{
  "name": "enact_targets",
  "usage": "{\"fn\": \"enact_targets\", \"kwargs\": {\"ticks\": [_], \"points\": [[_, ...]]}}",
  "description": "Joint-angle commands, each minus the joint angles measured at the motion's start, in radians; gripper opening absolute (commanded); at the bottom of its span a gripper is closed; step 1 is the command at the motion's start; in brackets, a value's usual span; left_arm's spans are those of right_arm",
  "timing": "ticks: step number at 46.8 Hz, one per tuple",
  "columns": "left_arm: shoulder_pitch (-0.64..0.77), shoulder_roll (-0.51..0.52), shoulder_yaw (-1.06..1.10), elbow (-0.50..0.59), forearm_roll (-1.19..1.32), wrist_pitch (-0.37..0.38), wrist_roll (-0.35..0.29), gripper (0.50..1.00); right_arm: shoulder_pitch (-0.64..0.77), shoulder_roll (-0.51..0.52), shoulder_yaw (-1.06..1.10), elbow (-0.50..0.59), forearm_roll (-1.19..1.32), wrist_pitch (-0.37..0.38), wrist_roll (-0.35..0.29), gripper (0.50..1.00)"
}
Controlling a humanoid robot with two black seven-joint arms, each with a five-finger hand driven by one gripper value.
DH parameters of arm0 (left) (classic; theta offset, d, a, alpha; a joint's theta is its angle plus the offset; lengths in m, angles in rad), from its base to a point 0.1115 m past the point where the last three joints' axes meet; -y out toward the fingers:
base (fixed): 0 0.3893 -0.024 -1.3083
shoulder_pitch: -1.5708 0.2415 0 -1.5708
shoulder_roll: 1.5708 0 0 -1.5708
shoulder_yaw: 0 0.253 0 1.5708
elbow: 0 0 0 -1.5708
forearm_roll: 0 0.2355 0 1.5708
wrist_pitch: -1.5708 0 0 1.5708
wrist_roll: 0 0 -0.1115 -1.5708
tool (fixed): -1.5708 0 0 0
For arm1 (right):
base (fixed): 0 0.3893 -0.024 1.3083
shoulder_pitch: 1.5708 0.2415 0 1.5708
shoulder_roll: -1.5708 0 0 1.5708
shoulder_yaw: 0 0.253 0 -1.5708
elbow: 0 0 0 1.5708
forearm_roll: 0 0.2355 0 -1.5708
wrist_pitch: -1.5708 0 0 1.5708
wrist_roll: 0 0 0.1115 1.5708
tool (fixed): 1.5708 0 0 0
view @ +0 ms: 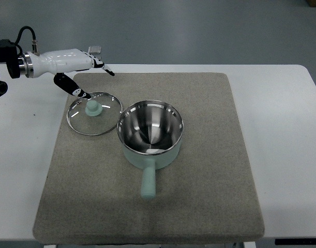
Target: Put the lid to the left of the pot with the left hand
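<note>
We noted the lid (95, 112) lying flat just left of the pot (150, 132), rim touching it. The left hand (81, 72), fingers spread, held nothing, presumably after release.

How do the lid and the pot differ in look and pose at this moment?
The lid is a flat disc of clear glass with a metal rim; the pot is a deep bowl, shiny metal inside. The lid has a short central knob; the pot has a long handle pointing toward the camera. The lid lies left of the pot, nearest the left hand, its rim about meeting the pot's. Both share mint-green parts and rest on the grey mat.
</note>
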Motion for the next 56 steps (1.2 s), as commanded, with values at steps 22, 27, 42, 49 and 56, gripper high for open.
{"fn": "enact_targets", "kwargs": {"ticks": [22,27,42,49,56], "points": [[-0.008,-0.236,-0.007,0.45,-0.73,0.069,0.0,0.964,0.0,0.0,0.0,0.001,0.0,0.0,0.0,0.921],[-0.009,-0.262,-0.007,0.493,-0.832,0.066,0.0,0.966,0.0,0.0,0.0,0.001,0.0,0.0,0.0,0.924],[-0.018,-0.317,-0.009,0.58,-1.269,-0.026,0.223,0.994,0.0,0.0,0.0,0.001,0.0,0.0,0.0,0.924],[-0.003,-0.339,-0.013,0.649,-1.374,-0.166,0.221,0.994,0.0,0.0,0.0,0.001,0.0,0.0,0.0,0.924],[0.02,-0.342,-0.064,0.672,-1.446,-0.232,0.221,0.994,0.0,0.0,0.0,0.001,0.0,0.0,0.0,0.924]]}}
